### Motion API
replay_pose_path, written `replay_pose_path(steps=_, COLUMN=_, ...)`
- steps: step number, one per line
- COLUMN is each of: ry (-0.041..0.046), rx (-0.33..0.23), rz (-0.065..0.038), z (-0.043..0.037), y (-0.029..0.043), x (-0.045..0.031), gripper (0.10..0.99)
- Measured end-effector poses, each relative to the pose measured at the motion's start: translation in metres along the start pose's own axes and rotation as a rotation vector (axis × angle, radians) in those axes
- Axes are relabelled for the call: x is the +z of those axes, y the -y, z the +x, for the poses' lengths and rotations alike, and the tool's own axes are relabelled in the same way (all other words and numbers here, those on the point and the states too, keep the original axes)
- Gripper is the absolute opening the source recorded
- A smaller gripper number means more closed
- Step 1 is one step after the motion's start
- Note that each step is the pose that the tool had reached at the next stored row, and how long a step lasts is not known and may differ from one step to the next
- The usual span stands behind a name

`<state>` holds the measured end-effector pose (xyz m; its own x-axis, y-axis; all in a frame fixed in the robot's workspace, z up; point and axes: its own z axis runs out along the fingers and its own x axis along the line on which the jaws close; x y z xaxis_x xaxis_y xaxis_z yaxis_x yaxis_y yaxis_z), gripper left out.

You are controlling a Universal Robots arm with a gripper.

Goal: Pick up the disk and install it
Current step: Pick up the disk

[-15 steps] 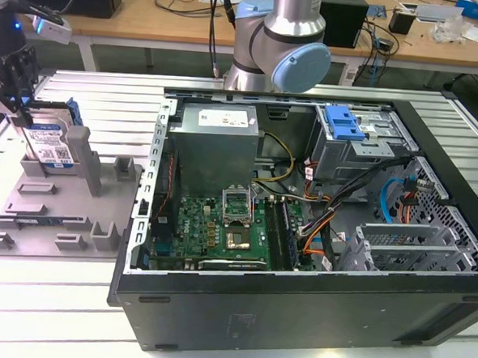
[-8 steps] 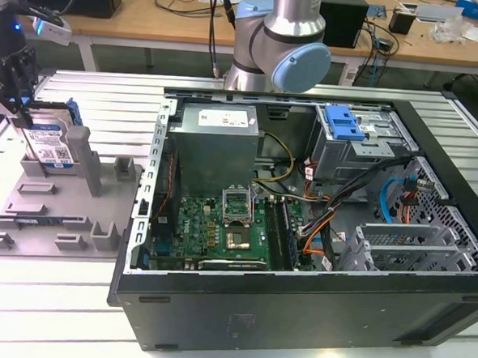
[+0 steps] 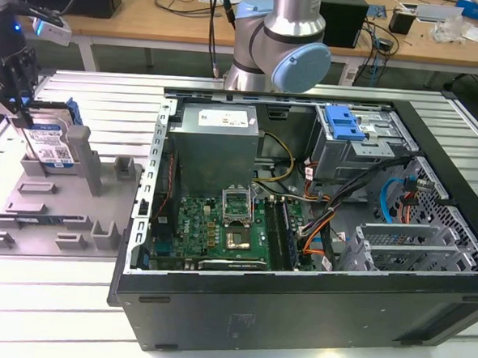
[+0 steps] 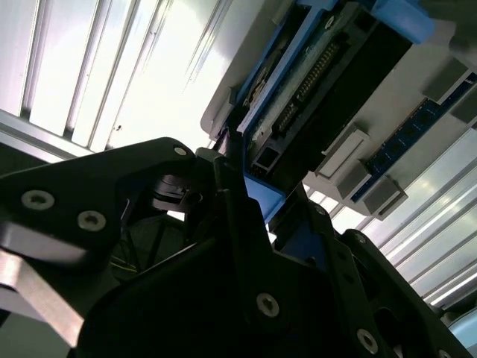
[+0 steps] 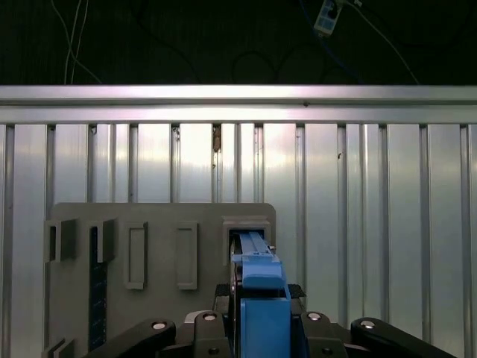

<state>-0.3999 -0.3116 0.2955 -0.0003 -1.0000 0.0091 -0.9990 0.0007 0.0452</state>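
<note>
The disk (image 3: 51, 144), silver with a white-and-blue label and a blue frame, stands on edge in a slot at the back of the grey fixture (image 3: 54, 212) at the exterior view's left. My gripper (image 3: 20, 115) reaches down over its top edge. In the first wrist view the blue frame of the disk (image 5: 256, 257) runs between my fingers, which press its two sides, gripper (image 5: 261, 302). The second wrist view shows the disk (image 4: 317, 78) from close by with my gripper (image 4: 253, 195) straddling its edge. The disk's foot still sits in the fixture (image 5: 156, 216).
An open computer case (image 3: 295, 316) lies to the exterior view's right of the fixture, with a motherboard, cables and a grey drive cage (image 3: 362, 150) carrying a blue latch (image 3: 344, 122). The arm's base (image 3: 280, 43) stands behind it. Everything rests on a ribbed aluminium table (image 3: 60, 314).
</note>
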Motion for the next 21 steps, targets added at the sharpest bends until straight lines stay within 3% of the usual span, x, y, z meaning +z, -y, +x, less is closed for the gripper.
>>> replay_pose_path(steps=21, ry=-0.0008, rx=0.000, rz=0.000, z=0.0000, y=-0.0003, x=0.0005, gripper=0.369)
